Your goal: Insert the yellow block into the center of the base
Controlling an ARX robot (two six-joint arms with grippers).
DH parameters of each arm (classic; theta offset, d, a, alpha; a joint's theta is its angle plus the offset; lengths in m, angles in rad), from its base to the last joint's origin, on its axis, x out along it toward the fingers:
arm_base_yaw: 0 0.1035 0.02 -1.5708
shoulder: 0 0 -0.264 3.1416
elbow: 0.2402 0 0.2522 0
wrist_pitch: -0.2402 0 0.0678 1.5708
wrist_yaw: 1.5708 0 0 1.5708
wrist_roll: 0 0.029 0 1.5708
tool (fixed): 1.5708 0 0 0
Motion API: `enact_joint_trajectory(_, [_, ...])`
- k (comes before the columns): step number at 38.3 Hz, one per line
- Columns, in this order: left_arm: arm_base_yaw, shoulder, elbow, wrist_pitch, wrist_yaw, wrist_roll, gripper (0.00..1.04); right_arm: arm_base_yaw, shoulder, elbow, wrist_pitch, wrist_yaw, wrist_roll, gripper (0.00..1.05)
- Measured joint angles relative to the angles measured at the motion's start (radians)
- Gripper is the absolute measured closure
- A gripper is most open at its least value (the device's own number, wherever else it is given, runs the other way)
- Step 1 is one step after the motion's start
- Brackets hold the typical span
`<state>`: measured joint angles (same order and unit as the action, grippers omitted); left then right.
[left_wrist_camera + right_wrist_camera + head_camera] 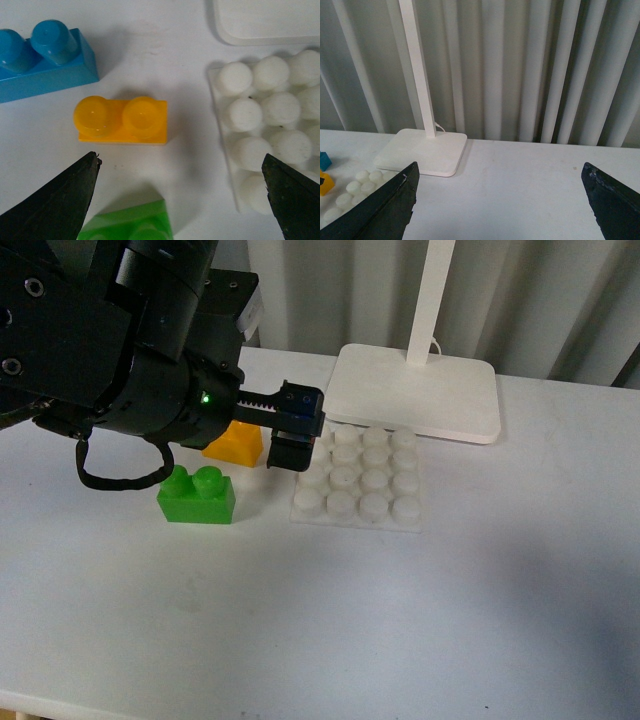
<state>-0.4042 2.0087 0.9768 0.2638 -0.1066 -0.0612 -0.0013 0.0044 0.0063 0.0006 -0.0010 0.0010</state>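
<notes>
One arm (150, 350) fwd: L gripper (180, 161) spread wide above yellow block (121, 120).

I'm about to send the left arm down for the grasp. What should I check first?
1. Left gripper open: ok.
2. Yellow block upright, touching nothing: ok.
3. Block centred between the fingers: not ok, nearer one finger.
4. Other finger clear of the base: cannot tell, overlaps its edge in the wrist view.
5. Base centre studs bare: ok.
6. Green brick apart from block: ok.
</notes>
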Motion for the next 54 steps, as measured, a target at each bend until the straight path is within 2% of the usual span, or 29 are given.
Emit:
enact_joint_trajectory(14, [0.074,0.104,0.122,-0.036,-0.006,0.124,0.06,0.0,0.0,0.0,0.0,0.0,0.0,0.09])
enact_joint_trajectory(29, [0.104,0.182,0.206,-0.055,-0.005,0.166,0.06,0.0,0.0,0.0,0.0,0.0,0.0,0.09])
enact_joint_trajectory(49, [0.111,0.214,0.224,-0.061,-0.006,0.162,0.06,0.0,0.0,0.0,0.0,0.0,0.0,0.09])
enact_joint_trajectory(52, [0.111,0.214,0.224,-0.061,-0.006,0.159,0.14,0.0,0.0,0.0,0.0,0.0,0.0,0.09])
enact_joint_trajectory(54, [0.11,0.214,0.224,-0.062,-0.006,0.153,0.27,0.0,0.0,0.0,0.0,0.0,0.0,0.09])
